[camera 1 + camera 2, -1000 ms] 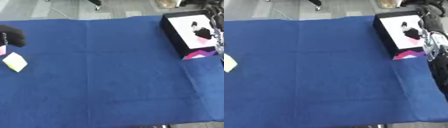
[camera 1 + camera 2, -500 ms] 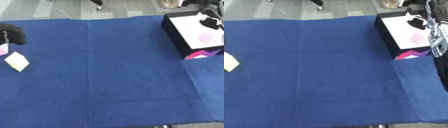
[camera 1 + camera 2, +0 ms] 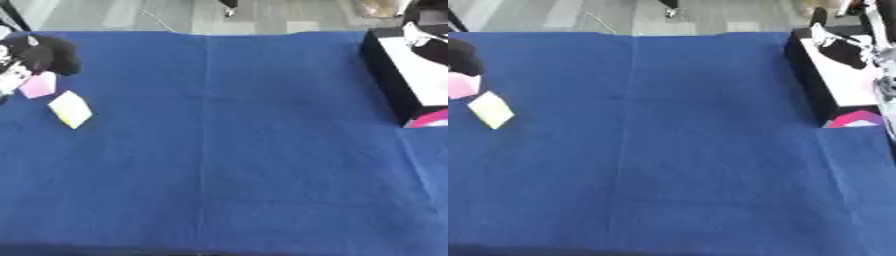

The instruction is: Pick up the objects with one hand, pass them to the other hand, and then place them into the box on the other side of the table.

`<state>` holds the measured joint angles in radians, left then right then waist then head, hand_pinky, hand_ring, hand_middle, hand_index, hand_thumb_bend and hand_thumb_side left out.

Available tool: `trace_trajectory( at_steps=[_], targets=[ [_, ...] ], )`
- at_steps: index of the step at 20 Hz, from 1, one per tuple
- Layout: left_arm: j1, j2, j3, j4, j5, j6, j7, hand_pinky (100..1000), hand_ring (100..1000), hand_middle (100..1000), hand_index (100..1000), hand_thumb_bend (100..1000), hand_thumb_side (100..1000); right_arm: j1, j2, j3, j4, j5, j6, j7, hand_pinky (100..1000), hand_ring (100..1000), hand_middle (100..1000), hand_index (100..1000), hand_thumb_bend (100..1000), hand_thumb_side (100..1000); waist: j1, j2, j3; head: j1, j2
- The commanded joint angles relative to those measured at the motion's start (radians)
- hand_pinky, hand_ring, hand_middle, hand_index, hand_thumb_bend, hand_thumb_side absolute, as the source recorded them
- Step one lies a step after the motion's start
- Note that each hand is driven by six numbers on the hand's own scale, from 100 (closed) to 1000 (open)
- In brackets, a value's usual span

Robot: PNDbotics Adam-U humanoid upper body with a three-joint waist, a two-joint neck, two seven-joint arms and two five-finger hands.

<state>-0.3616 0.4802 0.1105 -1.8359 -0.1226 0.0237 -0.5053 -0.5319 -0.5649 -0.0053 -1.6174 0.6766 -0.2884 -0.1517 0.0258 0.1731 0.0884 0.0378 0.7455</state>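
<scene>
Box [image 3: 833, 80] hugs right edge; cards [image 3: 70, 109] left edge.

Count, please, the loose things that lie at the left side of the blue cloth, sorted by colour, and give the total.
Pink flat piece: 1
Pale yellow flat piece: 1
Total: 2
What each thing is cannot be made out. The box on the right side is not counted.
</scene>
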Motion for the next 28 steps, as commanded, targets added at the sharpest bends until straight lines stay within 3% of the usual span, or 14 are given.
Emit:
trace_trajectory(
  at_steps=[1, 5, 13, 21, 28],
  targets=[
    [-0.007, 0.067, 0.032, 0.024, -0.112, -0.020, 0.054, 769, 671, 602, 813, 322, 754, 0.011, 0.008, 0.009, -0.115, -0.031, -0.023, 0.043, 822, 821, 838, 1000, 100, 227, 0.001, -0.012, -0.003, 0.056, 0.000],
    [-0.023, 0.104, 0.028, 0.103, -0.301, -0.038, 0.129, 760, 656, 593, 815, 348, 688, 0.041, 0.024, 0.016, -0.185, -0.061, -0.028, 0.074, 823, 820, 832, 1000, 100, 217, 0.003, -0.014, -0.009, 0.094, 0.001],
    [-0.112, 0.126, -0.020, 0.346, -0.553, -0.026, 0.205, 751, 654, 609, 813, 403, 592, 0.067, 0.043, 0.023, -0.245, -0.097, -0.029, 0.108, 825, 820, 823, 1000, 100, 218, 0.002, -0.016, -0.023, 0.113, 0.003],
    [-0.209, 0.098, -0.051, 0.582, -0.720, -0.016, 0.216, 746, 654, 623, 811, 446, 552, 0.074, 0.054, 0.027, -0.252, -0.113, -0.030, 0.125, 827, 820, 820, 1000, 100, 224, 0.000, -0.016, -0.034, 0.119, 0.007],
    [-0.238, 0.079, -0.057, 0.688, -0.793, -0.008, 0.203, 739, 646, 619, 804, 462, 542, 0.078, 0.058, 0.027, -0.252, -0.123, -0.028, 0.128, 828, 819, 818, 1000, 100, 231, 0.002, -0.014, -0.040, 0.122, 0.006]
  ],
)
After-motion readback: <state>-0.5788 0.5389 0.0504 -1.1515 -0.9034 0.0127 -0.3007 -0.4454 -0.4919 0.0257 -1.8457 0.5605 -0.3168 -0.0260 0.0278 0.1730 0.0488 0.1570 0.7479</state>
